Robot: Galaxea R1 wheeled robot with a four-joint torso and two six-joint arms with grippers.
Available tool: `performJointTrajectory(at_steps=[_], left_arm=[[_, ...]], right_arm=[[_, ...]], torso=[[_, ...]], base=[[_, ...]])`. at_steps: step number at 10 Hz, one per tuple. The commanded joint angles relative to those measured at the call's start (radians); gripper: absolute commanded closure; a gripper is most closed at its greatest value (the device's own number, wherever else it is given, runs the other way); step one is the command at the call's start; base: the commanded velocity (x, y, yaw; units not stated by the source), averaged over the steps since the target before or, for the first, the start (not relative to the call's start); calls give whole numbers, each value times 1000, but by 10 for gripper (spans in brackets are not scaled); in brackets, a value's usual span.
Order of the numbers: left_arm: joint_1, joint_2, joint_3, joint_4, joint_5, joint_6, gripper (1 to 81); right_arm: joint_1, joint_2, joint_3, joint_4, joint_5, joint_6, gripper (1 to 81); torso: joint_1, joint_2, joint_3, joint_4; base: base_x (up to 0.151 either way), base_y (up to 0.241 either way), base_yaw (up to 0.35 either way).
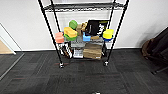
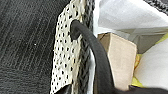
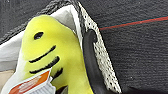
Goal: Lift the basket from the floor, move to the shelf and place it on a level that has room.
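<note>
The wire shelf [image 1: 82,32] stands at frame centre on dark carpet [image 1: 82,77]; both wrist cameras show the woven basket [image 2: 65,50] close, finger state unclear.

Even, soft indoor light, no hard glare. White wall [image 1: 22,22] bright; dark floor [image 1: 82,77] soaks up light, w/ faint shadow under the shelf [image 1: 85,32]. Head view soft overall, poles splaying outward toward the top from wide-angle distortion. Wrist views blurred at close range: basket [image 2: 63,57] weave smeared, yellow plush toy [image 3: 55,52] fuzzy.
</note>
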Motion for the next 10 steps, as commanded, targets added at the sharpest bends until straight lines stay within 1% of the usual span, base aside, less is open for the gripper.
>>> performJointTrajectory(at_steps=[1, 4, 5, 6, 8, 9, 10], left_arm=[[-117, 3, 4, 4, 56, 5, 10], [-130, 4, 7, 6, 62, 6, 10], [-127, 9, 7, 10, 62, 8, 811], [-125, 13, 7, 28, 64, 6, 811], [-124, 16, 12, 24, 65, 5, 811], [-124, 13, 24, 21, 68, 3, 811], [-124, -2, 52, 21, 96, -3, 811]], right_arm=[[120, 0, 4, 66, -41, 3, 10], [126, 7, 10, 73, -40, 3, 10], [123, 13, 5, 75, -34, 3, 10], [119, 14, 8, 76, -32, 2, 811], [113, 11, 10, 83, -32, 2, 811], [107, 8, 10, 96, -32, 2, 811], [102, -1, 16, 119, -32, 2, 811]], torso=[[0, 0, 0, 0], [0, 0, 0, 0], [0, 0, 0, 0], [0, 0, 0, 0], [0, 0, 0, 0], [0, 0, 0, 0], [0, 0, 0, 0]], base=[[0, 0, 0], [0, 0, 0], [0, 0, 0], [0, 0, 0], [0, 0, 0], [0, 0, 0], [0, 0, 0]])
